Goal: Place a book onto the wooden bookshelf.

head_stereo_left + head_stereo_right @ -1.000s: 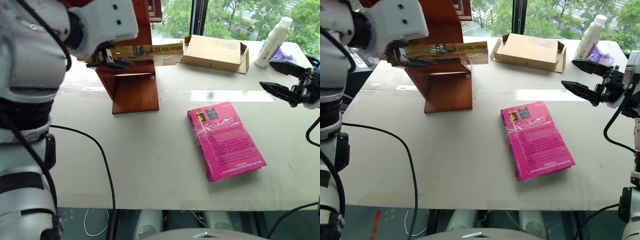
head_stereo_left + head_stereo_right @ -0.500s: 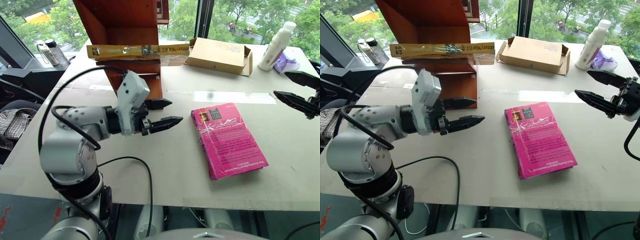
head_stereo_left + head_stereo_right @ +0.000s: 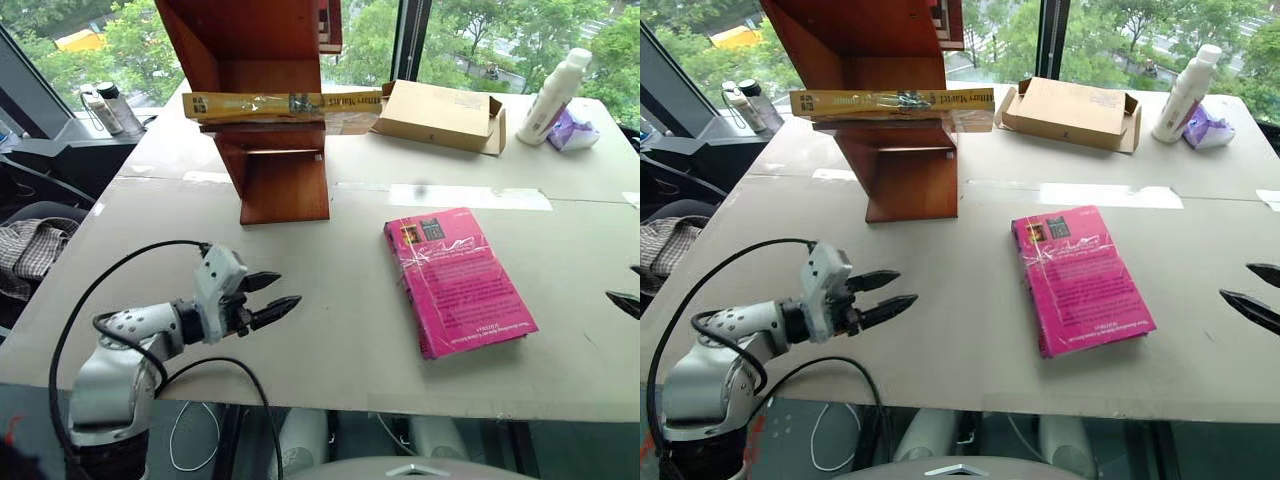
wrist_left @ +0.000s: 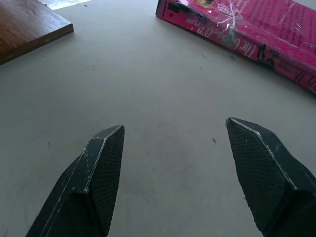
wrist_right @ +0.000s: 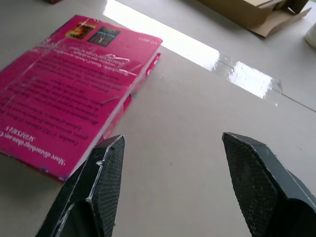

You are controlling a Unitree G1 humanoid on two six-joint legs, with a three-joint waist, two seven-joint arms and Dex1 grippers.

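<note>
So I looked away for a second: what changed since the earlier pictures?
The left gripper let go of the yellow book, now lying on the wooden bookshelf, and dropped low over the table. The right gripper pulled back. The pink book stayed put.

Yellow book lies flat on the wooden bookshelf at eleven o'clock; pink book rests mid-bench.

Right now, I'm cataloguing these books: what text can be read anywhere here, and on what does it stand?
"Hilary Mantel": spine of the yellow book on the wooden bookshelf.
Pink book: "More disturbing than any…" and "SCOTSMAN" on the cover, "The…" on the spine; other print too small or cut off to read.
Cardboard box, white bottle: no readable text.
</note>
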